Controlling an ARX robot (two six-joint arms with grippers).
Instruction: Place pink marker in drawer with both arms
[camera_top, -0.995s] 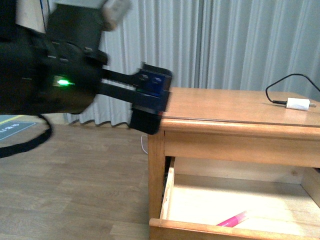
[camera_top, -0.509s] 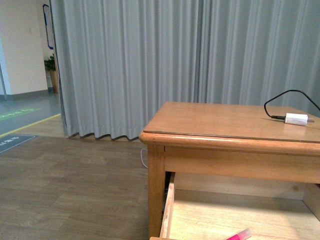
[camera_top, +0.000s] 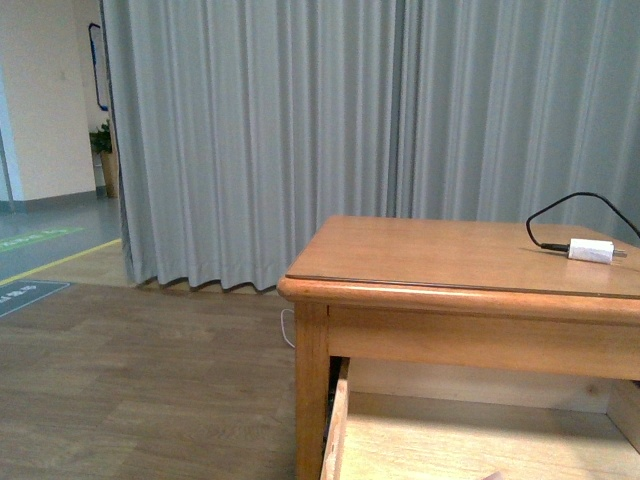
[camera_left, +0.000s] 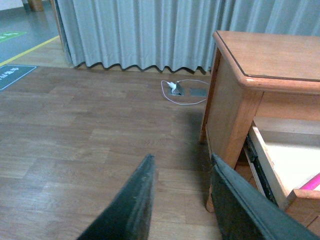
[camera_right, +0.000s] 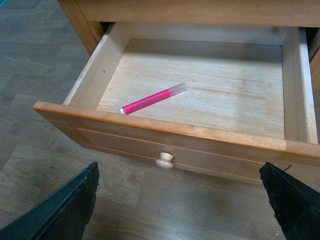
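Observation:
The pink marker (camera_right: 152, 98) lies flat inside the open drawer (camera_right: 165, 131), near its front left part. The drawer is pulled out, with its round knob (camera_right: 164, 159) on the front panel. My right gripper (camera_right: 180, 172) is open and empty, hanging in front of the drawer front, above the floor. My left gripper (camera_left: 181, 162) is open and empty over the floor, to the side of the cabinet (camera_left: 235, 107). A pink bit of the marker (camera_left: 311, 182) shows in the left wrist view. In the front view the drawer's side (camera_top: 337, 430) shows; neither arm is in view there.
A white plug (camera_top: 590, 249) with a black cable lies on the cabinet top (camera_top: 450, 255). Grey curtains (camera_top: 300, 120) hang behind. A white cable and floor socket (camera_left: 179, 90) lie on the wood floor near the cabinet's leg.
The left arm, which filled the left of the front view a second ago, has left that view. The view has shifted upward, so the marker has dropped below its lower edge.

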